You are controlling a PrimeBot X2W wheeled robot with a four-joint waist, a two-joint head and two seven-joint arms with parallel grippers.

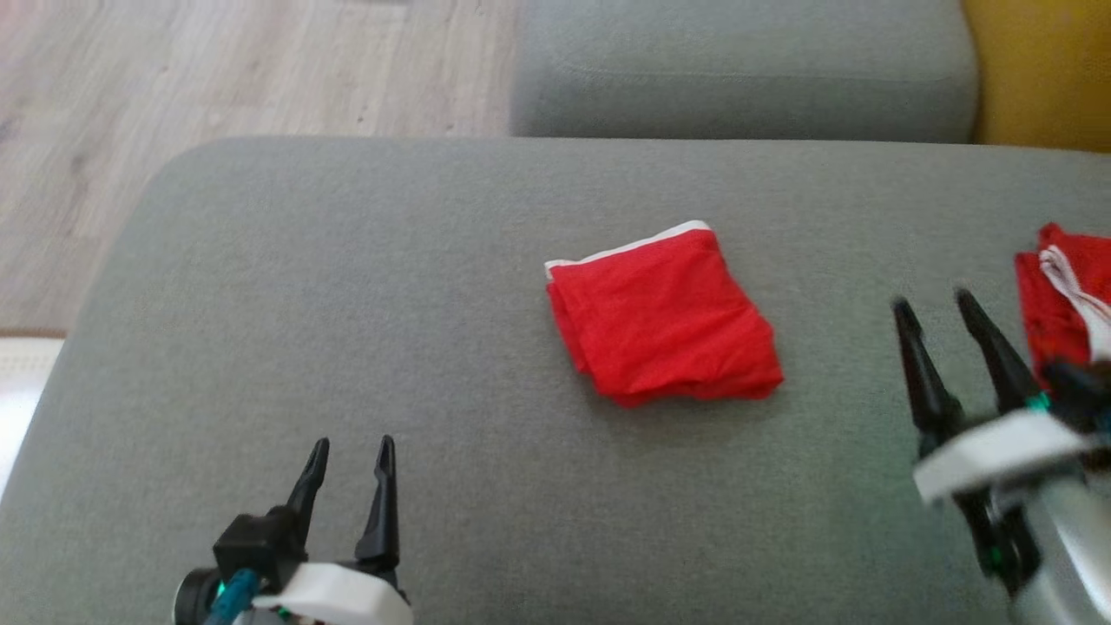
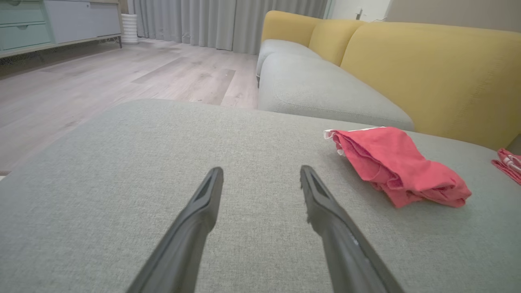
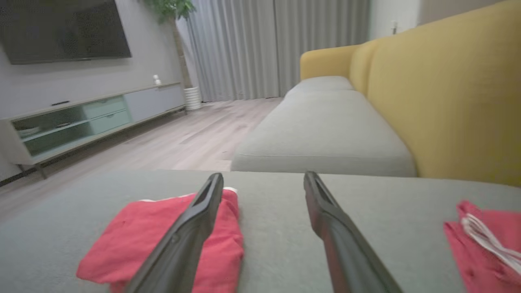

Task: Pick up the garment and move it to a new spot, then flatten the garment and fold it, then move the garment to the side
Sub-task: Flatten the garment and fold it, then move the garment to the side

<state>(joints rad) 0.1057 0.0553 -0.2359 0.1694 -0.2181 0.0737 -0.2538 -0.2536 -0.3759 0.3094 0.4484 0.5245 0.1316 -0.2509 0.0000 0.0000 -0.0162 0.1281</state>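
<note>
The garment (image 1: 664, 317) is red with a white waistband, folded into a small square near the middle of the grey cushion (image 1: 347, 286). From the left wrist it lies to the right (image 2: 399, 167); from the right wrist it lies at lower left (image 3: 163, 240), partly behind one finger. My left gripper (image 1: 349, 456) stands open near the front edge, well left of the garment, with nothing between its fingers. My right gripper (image 1: 933, 308) hovers open to the garment's right, also empty. Its jaws (image 3: 263, 181) stand apart over bare cushion.
A second red and white garment (image 1: 1068, 295) lies folded at the cushion's right edge, close to my right gripper. Another grey seat cushion (image 1: 746, 69) and a yellow backrest (image 1: 1041, 69) lie beyond. Wooden floor (image 1: 217, 78) is past the far left edge.
</note>
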